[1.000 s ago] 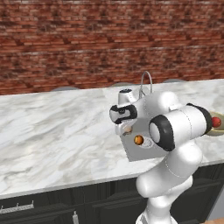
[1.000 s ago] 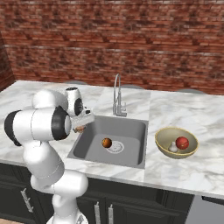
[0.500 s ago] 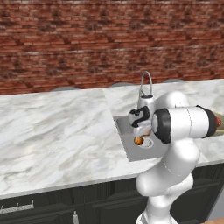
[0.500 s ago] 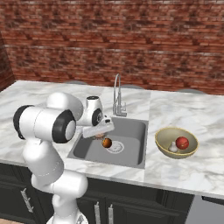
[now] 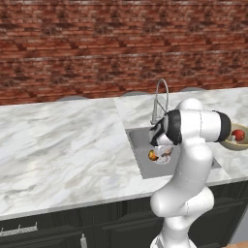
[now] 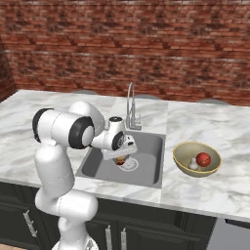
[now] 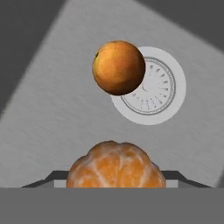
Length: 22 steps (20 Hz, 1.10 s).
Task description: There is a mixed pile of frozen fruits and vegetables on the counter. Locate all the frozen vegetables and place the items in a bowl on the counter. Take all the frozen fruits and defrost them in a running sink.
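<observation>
2 fruits are now over the sink [image 6: 146, 161]: 1 brownish-orange ball [image 7: 118, 68] lies on the basin floor against the drain [image 7: 151, 86], and a peeled-looking orange [image 7: 116, 165] sits between the fingers of the hand [image 6: 120, 158], which is closed around it at a middling width. Over the last second the arm has swung from the table edge to a spot above the basin, and the hand has come down low over the drain. That likely means the last fruit is about to be let go beside the first. The bowl [image 6: 181, 164] on the table [image 6: 205, 190] to the right already holds the red ball [image 6: 203, 159] and the mushroom [image 6: 194, 165], so the vegetables look done. No water can be made out at the faucet [image 6: 130, 106].
</observation>
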Motion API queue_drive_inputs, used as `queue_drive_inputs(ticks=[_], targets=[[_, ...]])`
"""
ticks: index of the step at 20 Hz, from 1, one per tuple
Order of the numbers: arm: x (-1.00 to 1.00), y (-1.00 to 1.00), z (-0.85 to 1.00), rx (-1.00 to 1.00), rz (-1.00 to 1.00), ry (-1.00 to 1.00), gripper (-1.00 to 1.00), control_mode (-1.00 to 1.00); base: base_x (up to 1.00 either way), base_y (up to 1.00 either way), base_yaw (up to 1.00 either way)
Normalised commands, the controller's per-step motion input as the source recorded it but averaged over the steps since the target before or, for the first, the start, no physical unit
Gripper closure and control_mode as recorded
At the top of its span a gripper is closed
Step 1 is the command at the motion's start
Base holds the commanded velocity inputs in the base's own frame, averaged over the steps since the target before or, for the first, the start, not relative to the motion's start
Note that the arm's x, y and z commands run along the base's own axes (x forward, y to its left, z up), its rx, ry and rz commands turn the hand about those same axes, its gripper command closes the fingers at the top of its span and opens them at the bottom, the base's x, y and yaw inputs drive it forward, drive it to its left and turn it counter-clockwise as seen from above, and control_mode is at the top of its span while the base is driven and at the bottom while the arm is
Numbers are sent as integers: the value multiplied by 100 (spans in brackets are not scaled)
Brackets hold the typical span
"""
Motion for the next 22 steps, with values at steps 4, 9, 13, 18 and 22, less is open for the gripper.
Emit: queue_drive_inputs(ticks=[4,9,13,18,22], targets=[[16,-29,-48,1,-4,-15,100,-100,0,0,0],[18,-28,-43,3,-3,-16,100,-100,0,0,0],[7,-15,-38,3,-4,-14,100,-100,0,0,0],[7,0,-36,3,-5,-12,-100,-100,0,0,0],[5,-1,-16,1,-5,1,-100,-100,0,0,0]])
